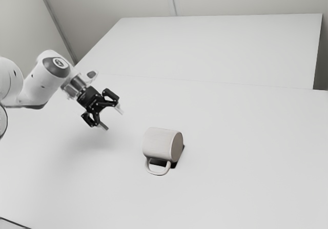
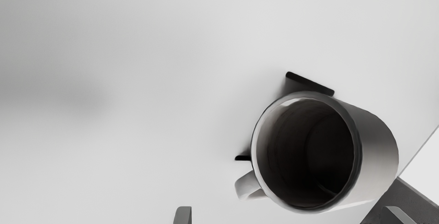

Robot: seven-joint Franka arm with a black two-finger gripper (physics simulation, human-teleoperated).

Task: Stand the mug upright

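A smooth, cylindrical mug (image 1: 157, 143) with a looped handle (image 1: 158, 173) lies sideways, apart from the wide-spread gripper (image 1: 114, 119).

So the mug (image 1: 160, 143) is lying on its side on the table (image 1: 246, 152), mouth towards the gripper (image 1: 112, 118), which hangs over to the exterior view's left. Handle (image 1: 158, 173) is on the side nearer that camera. Some flat thing (image 2: 310, 83) pokes out by the mug, can't tell if it's underneath tbh.

White arm (image 1: 38, 85), black hand (image 1: 113, 119).
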